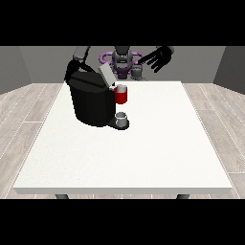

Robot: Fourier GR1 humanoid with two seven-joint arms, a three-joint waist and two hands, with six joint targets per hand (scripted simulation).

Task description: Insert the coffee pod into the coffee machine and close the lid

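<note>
The black coffee machine (92, 103) stands on the white table (143, 153), left of centre. Its grey lid (106, 74) is tilted up, open. A red pod holder (121, 96) sticks out at the machine's front, with something pale grey at its top rim; I cannot tell whether that is the pod. The hand at the view's left (82, 68) lies by the back of the machine's top, dark against the dark body. The hand at the view's right (160, 57) is raised beside the robot's torso, fingers spread and holding nothing.
A small grey cup (122, 117) stands on the machine's base under the red holder. The table's far edge runs just behind the machine, close to the robot's body (123, 61).
</note>
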